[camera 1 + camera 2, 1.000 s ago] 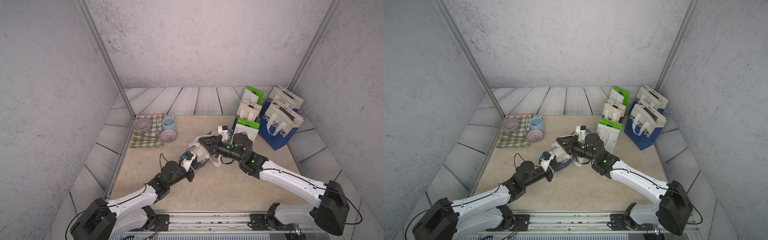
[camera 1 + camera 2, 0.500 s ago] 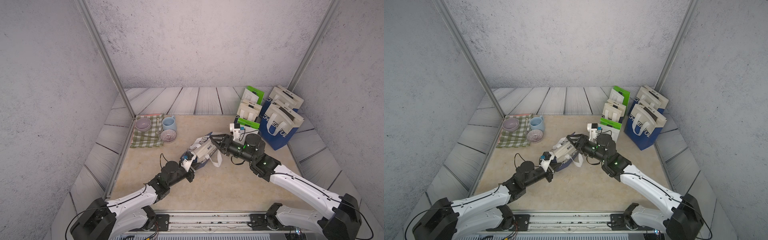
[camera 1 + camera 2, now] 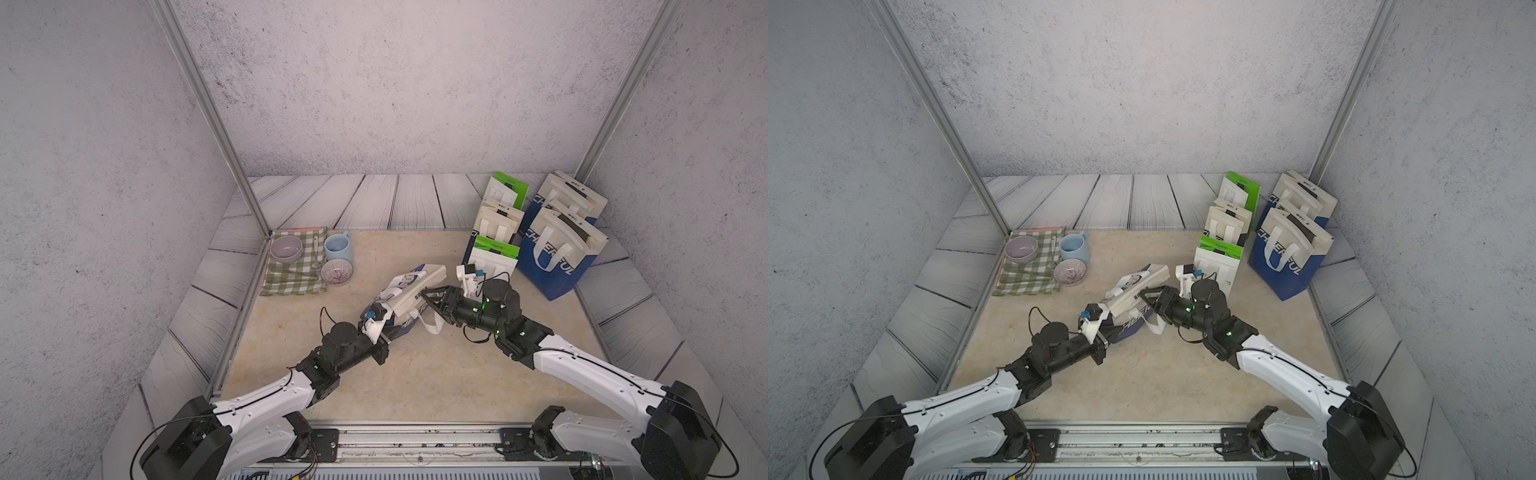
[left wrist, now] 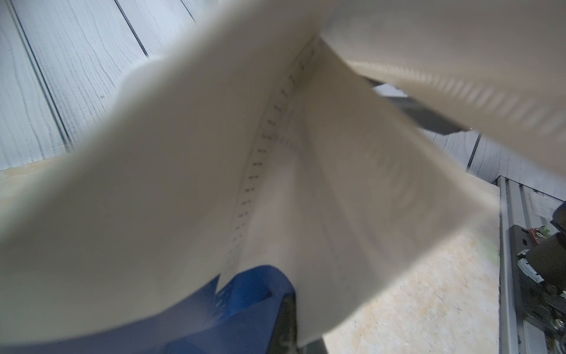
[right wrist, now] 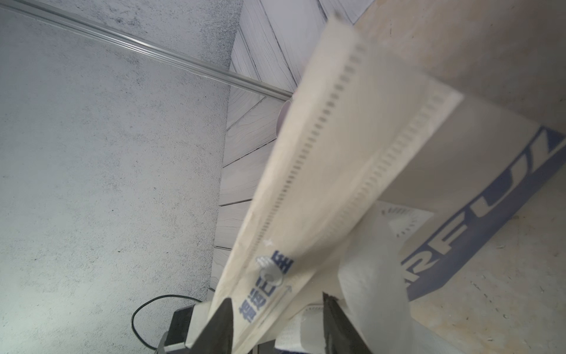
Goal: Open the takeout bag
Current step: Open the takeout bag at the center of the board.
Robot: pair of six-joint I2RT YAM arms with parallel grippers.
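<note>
Takeout bag point(image 3: 409, 291), cream non-woven fabric with a blue base and stitched seams, is seen standing upright mid-counter point(image 3: 415, 374), which is beige and stone-look. Left gripper point(image 3: 382, 336) is clamped on its blue side edge. Right gripper point(image 5: 275, 306) is parted, black tapered jaws set either side of the folded top edge.

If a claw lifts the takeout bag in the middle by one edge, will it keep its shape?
Probably not: the takeout bag looks like thin, soft fabric that bends and creases. Its loose handle would likely dangle. Being flat-sided, it should slide when pushed, not roll.
</note>
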